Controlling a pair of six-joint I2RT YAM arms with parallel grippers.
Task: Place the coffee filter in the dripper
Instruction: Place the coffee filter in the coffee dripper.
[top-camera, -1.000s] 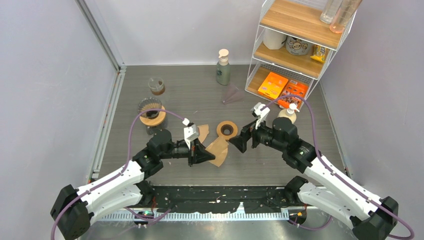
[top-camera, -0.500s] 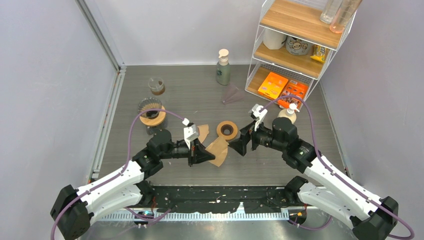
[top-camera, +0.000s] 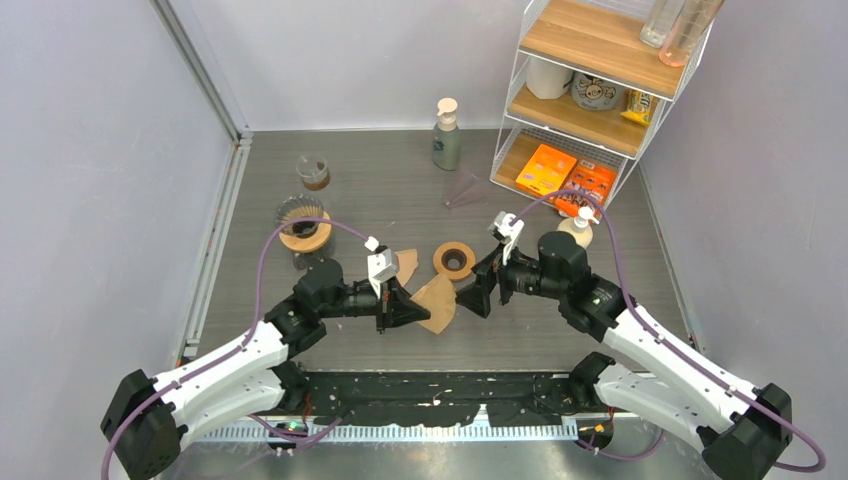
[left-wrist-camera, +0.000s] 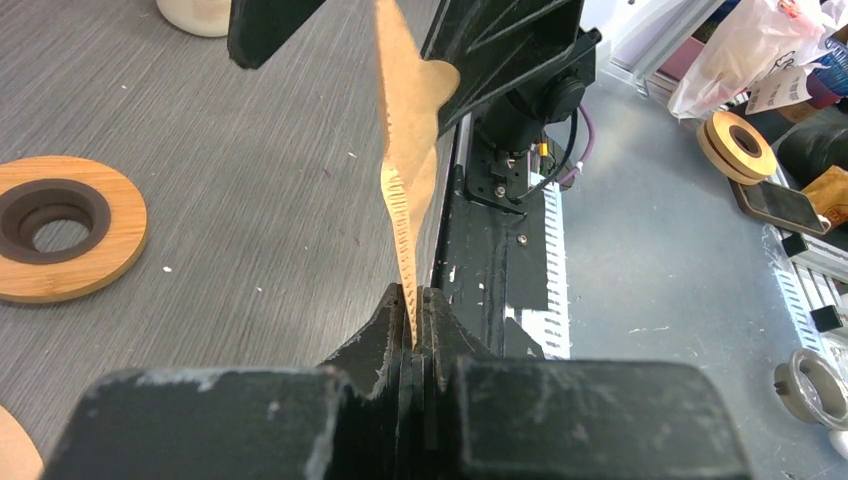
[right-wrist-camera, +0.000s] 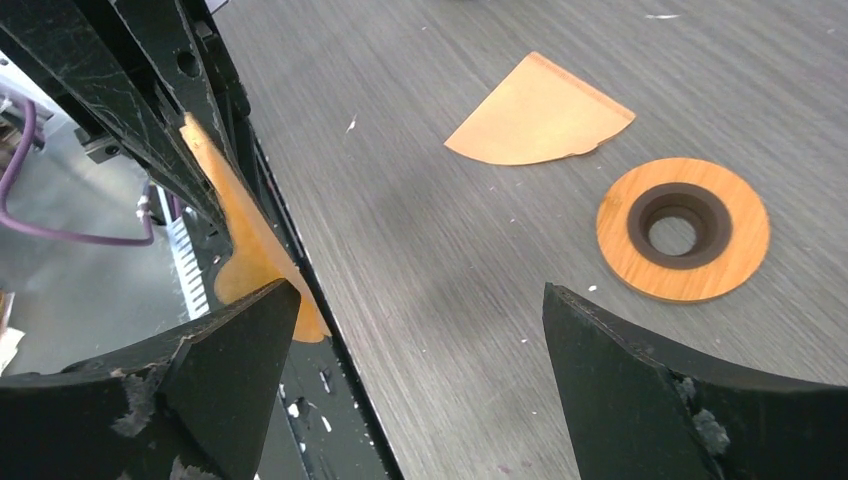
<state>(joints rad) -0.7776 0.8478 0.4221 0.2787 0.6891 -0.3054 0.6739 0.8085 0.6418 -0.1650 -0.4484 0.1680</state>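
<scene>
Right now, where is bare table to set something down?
Bare: the far stretch between the glass cup and the pump bottle. Crowded: the centre, where the left gripper, the right gripper, the held filter, the loose filter and the wooden ring meet.

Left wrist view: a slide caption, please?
Left hand pinches a tan paper coffee filter edge-on over the grey table, round bamboo ring nearby.

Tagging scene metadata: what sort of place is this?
Probably a lab robot cell staged as a coffee station: bare enclosure walls, a wire shelf of supplies, plus a dripper and a coffee filter.
</scene>
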